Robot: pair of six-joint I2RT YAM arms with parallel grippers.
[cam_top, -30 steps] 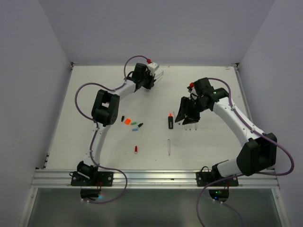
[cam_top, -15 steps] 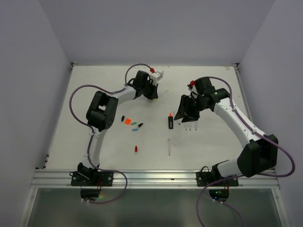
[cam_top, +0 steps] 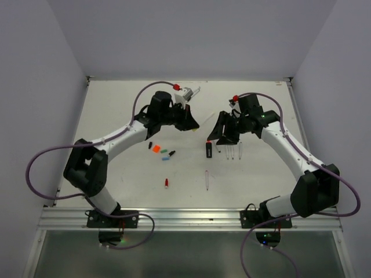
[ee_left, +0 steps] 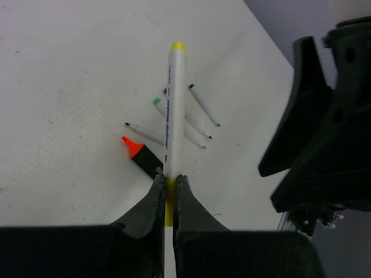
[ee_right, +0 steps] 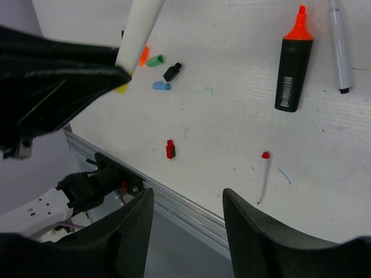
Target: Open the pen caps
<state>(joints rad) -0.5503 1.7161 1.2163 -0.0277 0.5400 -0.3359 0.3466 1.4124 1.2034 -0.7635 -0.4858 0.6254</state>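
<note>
My left gripper is shut on the yellow cap of a white pen and holds it above the table; the pen points away, its far end yellow. In the top view this gripper is near mid-table, close to my right gripper, which is open and empty. The black highlighter with its bare orange tip lies below them. Loose caps lie to the left: orange, green, black, blue and red.
Uncapped thin pens lie on the table beside the highlighter, under my right gripper. A pen with a red end lies nearer the front. The metal rail runs along the table's near edge.
My left arm has swung from the back of the table toward the centre, carrying the yellow-capped pen up close to my right gripper. The right gripper has shifted slightly left and stayed open.
</note>
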